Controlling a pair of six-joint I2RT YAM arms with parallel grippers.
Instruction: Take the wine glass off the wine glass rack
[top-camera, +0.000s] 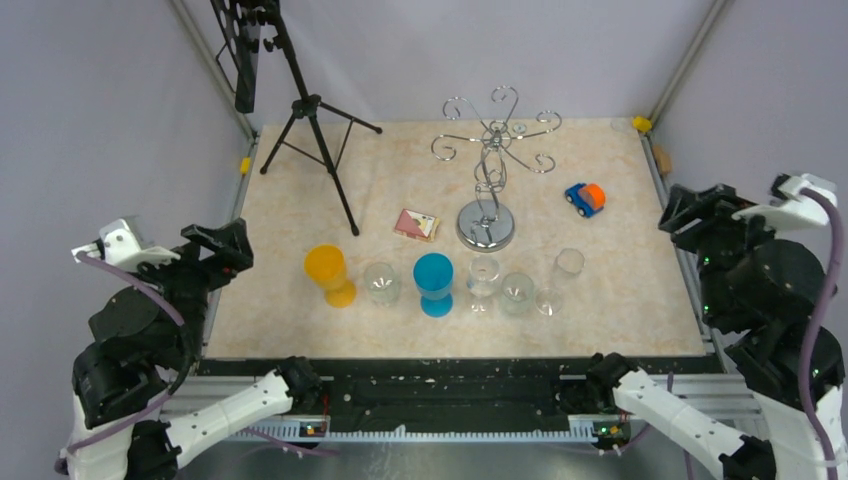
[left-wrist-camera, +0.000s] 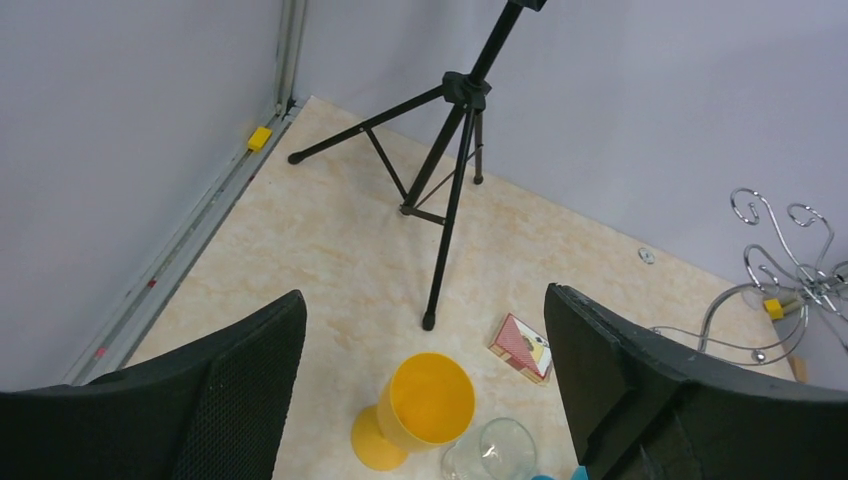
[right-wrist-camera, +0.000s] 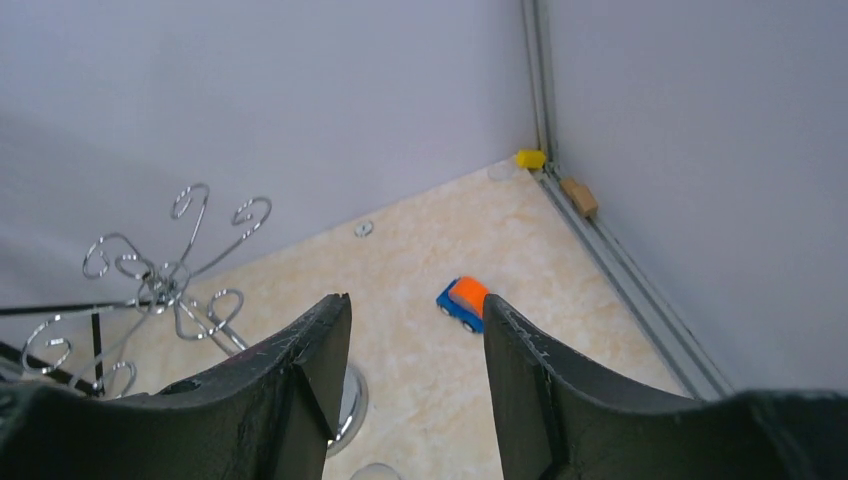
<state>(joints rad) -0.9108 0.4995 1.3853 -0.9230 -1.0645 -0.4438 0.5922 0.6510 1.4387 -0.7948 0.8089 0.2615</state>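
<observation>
My left gripper hangs by the tabletop's left edge with its 2 fingers spread wide around nothing, and my right gripper hangs by the right edge, its 2 fingers also parted and holding nothing. The wine glass rack stands upright toward the far edge, a little right of the middle, on its disc base. The wine glass stands upright on the tabletop just in front of that base, apart from the rack, in a row of 6 vessels along the near edge, between a blue cup and a shorter clear glass.
</observation>
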